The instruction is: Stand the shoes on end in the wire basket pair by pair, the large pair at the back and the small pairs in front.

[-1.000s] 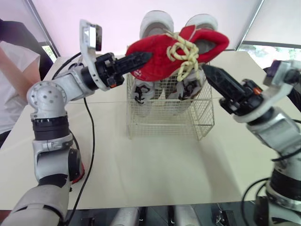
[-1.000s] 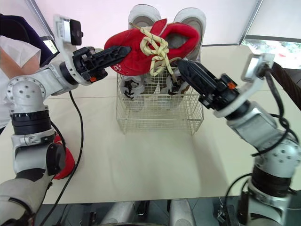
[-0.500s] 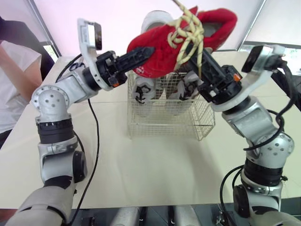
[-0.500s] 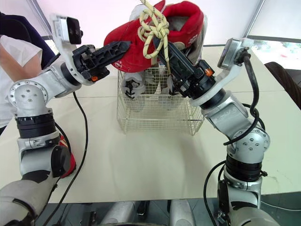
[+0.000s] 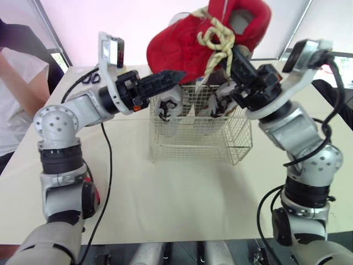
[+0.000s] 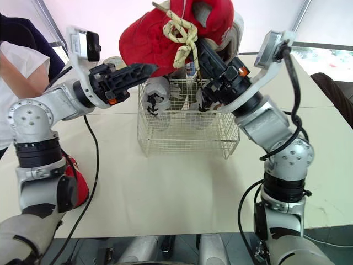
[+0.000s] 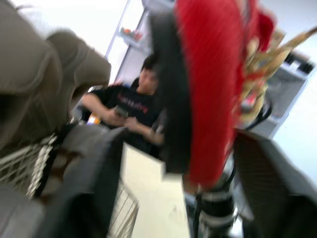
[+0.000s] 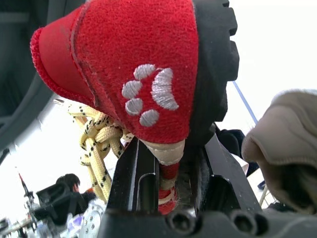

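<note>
A red shoe [image 5: 182, 44] with yellow laces [image 5: 218, 41] hangs above the wire basket [image 5: 198, 138], tilted steeply with its opening up. My right gripper [image 6: 203, 48] is shut on it from the right; in the right wrist view its fingers [image 8: 136, 178] clamp the shoe's red fabric [image 8: 133, 64]. Just left of the shoe is my left gripper [image 5: 170, 78], pointing at it. Its fingers [image 7: 84, 198] stand wide apart and open, with the shoe's sole [image 7: 173, 99] beyond them. A large grey pair [image 6: 237, 33] stands on end at the basket's back.
The basket sits mid-table, near the far side. A second red shoe [image 6: 76, 185] lies by the table's left edge, partly behind my left arm. A person in a white sleeve [image 5: 14, 94] stands at the far left.
My right gripper came in and shut on the red shoe. The left gripper opened and let go. The shoe rose and tipped more upright over the basket.
</note>
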You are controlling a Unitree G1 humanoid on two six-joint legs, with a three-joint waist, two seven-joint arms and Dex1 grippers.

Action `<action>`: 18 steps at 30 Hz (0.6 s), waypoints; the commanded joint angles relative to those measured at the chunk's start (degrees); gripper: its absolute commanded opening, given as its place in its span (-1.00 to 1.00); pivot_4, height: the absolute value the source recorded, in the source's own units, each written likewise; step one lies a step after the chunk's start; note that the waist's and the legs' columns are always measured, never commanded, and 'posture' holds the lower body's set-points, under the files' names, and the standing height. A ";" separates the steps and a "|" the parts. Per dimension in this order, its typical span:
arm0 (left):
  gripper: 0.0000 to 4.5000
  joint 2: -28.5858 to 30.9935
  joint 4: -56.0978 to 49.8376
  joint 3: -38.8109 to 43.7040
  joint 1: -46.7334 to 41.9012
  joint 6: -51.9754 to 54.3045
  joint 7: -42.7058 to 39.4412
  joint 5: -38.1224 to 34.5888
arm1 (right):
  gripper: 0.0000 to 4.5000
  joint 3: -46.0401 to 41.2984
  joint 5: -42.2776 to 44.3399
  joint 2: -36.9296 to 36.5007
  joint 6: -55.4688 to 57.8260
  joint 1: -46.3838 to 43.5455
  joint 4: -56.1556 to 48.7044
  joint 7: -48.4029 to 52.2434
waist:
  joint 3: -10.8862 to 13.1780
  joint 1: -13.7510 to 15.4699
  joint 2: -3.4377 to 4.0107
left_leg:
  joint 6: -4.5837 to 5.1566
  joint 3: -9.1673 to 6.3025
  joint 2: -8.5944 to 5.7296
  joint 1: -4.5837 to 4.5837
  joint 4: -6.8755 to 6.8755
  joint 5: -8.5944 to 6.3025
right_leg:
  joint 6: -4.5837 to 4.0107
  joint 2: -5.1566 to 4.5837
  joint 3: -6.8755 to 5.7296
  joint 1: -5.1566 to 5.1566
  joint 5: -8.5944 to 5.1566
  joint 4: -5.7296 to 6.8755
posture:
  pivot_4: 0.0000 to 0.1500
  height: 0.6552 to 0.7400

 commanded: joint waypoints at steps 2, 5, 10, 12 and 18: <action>0.99 8.18 -0.27 -0.80 0.54 -2.54 -8.49 4.71 | -0.85 -4.83 -0.17 -16.03 8.65 -1.93 3.97 15.27 | 0.02 0.09 0.03 | 0.00 0.00 0.00 0.00 -0.01 0.00 | -0.01 0.00 0.00 -0.01 0.00 -0.01 | 1.00 1.00; 0.99 12.60 1.43 -1.83 0.64 -4.89 -13.04 8.03 | -0.85 -3.38 -10.42 -30.61 10.63 -0.15 8.98 34.59 | 0.04 0.32 0.04 | 0.04 0.00 0.00 -0.03 -0.01 -0.03 | -0.19 -0.01 -0.05 0.04 -0.11 -0.16 | 1.00 1.00; 0.99 12.99 1.93 -2.29 0.73 -7.54 -14.97 10.78 | -0.85 5.37 -30.09 -40.05 1.41 0.96 15.30 57.36 | 0.02 -0.18 0.01 | -0.01 0.03 0.01 -0.02 0.03 -0.16 | -0.20 -0.09 -0.07 0.13 -0.13 -0.30 | 1.00 1.00; 0.99 12.18 0.83 -1.95 1.16 -7.54 -14.38 10.63 | -0.85 9.42 -37.77 -40.76 -3.63 0.81 18.38 64.01 | 0.03 -0.40 -0.01 | -0.01 0.07 0.01 -0.03 0.04 -0.16 | -0.20 -0.10 -0.04 0.11 -0.13 -0.29 | 1.00 1.00; 0.99 11.40 -0.64 -1.38 2.07 -7.31 -13.46 10.38 | -0.85 12.85 -48.25 -35.27 -11.41 -1.79 25.32 68.28 | 0.03 -1.04 0.01 | -0.03 0.03 0.02 -0.08 -0.01 -0.15 | 0.01 -0.11 -0.05 0.01 -0.02 -0.22 | 1.00 1.00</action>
